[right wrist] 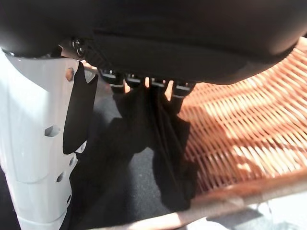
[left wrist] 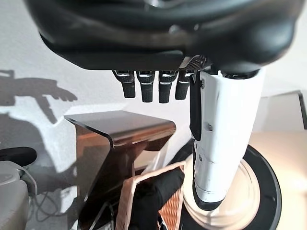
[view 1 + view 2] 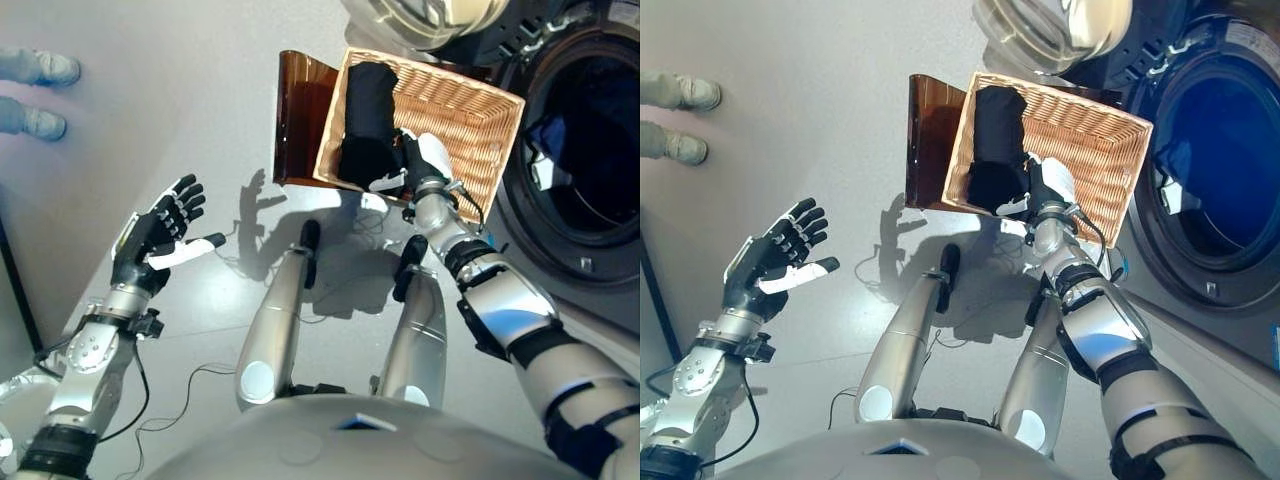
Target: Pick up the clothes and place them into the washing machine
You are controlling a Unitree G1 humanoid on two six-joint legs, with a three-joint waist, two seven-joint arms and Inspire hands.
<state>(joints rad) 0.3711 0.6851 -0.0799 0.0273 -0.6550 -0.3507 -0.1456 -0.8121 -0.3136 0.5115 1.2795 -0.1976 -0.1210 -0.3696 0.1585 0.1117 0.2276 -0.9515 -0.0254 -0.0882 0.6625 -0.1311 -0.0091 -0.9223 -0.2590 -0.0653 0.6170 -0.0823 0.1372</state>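
A black garment lies along the left side of a wicker basket. My right hand reaches over the basket's near rim onto it. In the right wrist view its fingers reach, still spread open, over the black cloth, and the white-covered thumb rests beside it. My left hand hangs open over the floor at the left, fingers spread and holding nothing. The washing machine's drum stands open at the right, with some blue and white cloth inside.
The basket rests on a brown see-through stand. The washer's round door is swung open above the basket. A person's light shoes stand on the floor at the upper left.
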